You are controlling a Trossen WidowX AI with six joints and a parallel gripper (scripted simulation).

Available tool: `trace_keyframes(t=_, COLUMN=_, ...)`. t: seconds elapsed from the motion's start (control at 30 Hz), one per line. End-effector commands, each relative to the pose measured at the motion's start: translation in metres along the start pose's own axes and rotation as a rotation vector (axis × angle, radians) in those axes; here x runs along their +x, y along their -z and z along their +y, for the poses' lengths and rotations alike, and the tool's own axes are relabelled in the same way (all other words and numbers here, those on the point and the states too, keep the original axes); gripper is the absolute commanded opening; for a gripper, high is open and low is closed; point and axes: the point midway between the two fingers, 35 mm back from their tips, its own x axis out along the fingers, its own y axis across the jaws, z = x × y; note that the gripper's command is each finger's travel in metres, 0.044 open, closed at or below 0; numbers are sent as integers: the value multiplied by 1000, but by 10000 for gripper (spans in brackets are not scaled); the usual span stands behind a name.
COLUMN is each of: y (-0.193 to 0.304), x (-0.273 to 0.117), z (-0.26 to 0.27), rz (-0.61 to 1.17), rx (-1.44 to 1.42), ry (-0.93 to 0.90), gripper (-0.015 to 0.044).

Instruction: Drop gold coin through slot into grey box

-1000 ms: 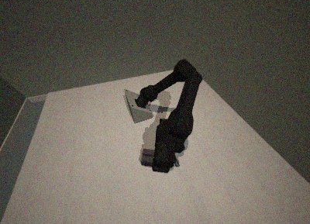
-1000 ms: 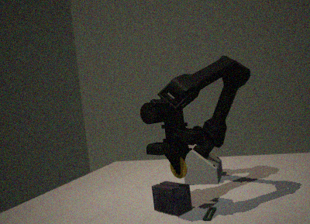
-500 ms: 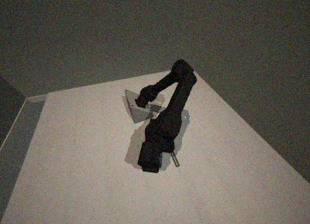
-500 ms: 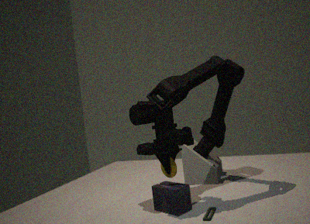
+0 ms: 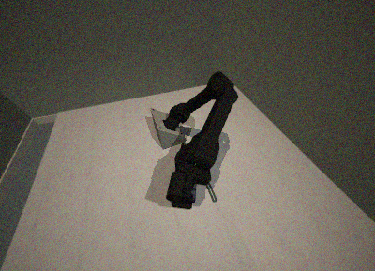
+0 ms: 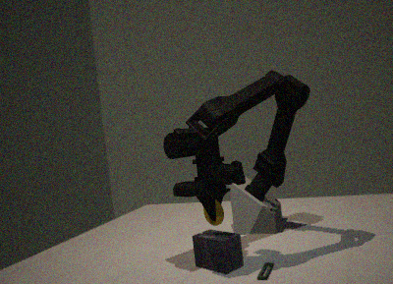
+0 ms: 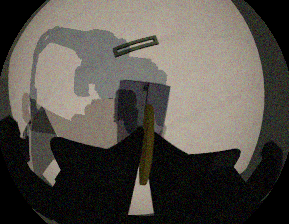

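The gold coin (image 6: 219,214) (image 7: 146,150) is held on edge between the fingertips of my gripper (image 6: 214,217) (image 7: 144,132), which is shut on it and points down. The coin is in the air above the grey box (image 6: 218,252) (image 7: 161,102). In the wrist view the thin dark slot (image 7: 147,93) lies on the lid just beyond the coin's far end, roughly in line with it; the coin and fingers hide the rest. The dark-green holder (image 5: 215,199) (image 6: 260,277) (image 7: 117,52) lies empty beside the box. In the top view the arm hides box and coin.
The pale wedge-shaped mount (image 5: 161,130) (image 6: 244,212) at the arm's base stands behind the box in the exterior view. The arm's shadow falls across the table (image 5: 94,177) (image 6: 123,235) and partly over the box lid. Table edges show at the left and right in the top view.
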Motion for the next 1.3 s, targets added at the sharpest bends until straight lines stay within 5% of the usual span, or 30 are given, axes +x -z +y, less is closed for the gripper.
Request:
trace_keyframes(t=0.0, y=2, x=2, z=2, rz=0, rx=2, ry=-1, gripper=0)
trace_keyframes(t=1.27, y=6, x=6, z=4, rz=0, rx=5, ry=-1, gripper=0)
